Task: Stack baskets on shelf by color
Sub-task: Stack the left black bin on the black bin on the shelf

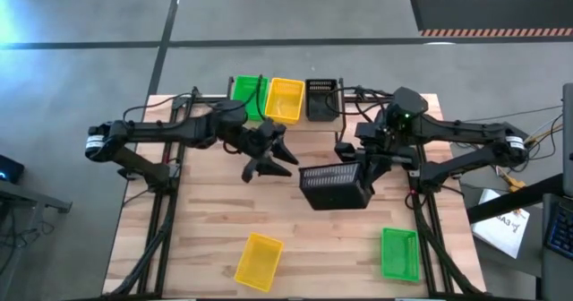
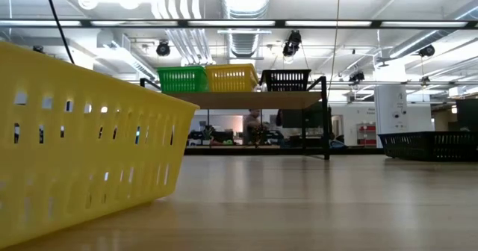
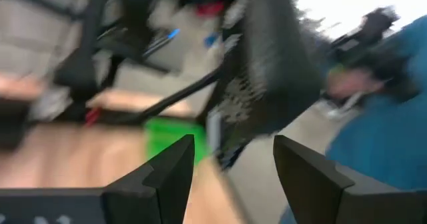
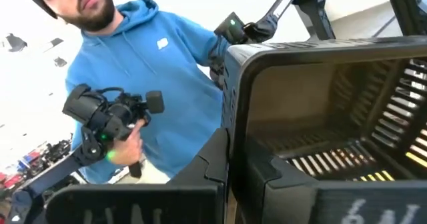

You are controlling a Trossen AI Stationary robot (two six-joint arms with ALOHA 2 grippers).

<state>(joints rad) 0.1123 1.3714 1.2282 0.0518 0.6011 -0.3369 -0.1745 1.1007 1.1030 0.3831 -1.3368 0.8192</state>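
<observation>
A black basket (image 1: 336, 186) sits tilted right of the table's middle, shut in my right gripper (image 1: 365, 165). My left gripper (image 1: 269, 170) hovers open just left of it and touches nothing; its wrist view shows open fingers (image 3: 233, 167) before the blurred black basket (image 3: 267, 71). On the shelf (image 2: 254, 99) at the far edge stand a green basket (image 1: 243, 95), a yellow basket (image 1: 285, 99) and a black basket (image 1: 322, 99), each on its base. A yellow basket (image 1: 260, 261) and a green basket (image 1: 399, 253) rest on the table near its front edge. My right gripper (image 4: 243, 174) pinches the black basket's end wall (image 4: 233, 111) near a corner of the rim, one finger outside and one inside the hollow. The fingers come from the table's right side, roughly level. The basket is tilted, a long perforated side (image 1: 336, 193) turned upward; whether it touches the table, I cannot tell.
A person in a blue hoodie (image 4: 153, 71) stands off the table's front edge holding the handle of a control arm. The near yellow basket (image 2: 82, 146) fills the low view's left. A black basket (image 2: 429, 145) shows at that view's right edge. Bare wood (image 1: 206, 211) lies between the arms and the front baskets.
</observation>
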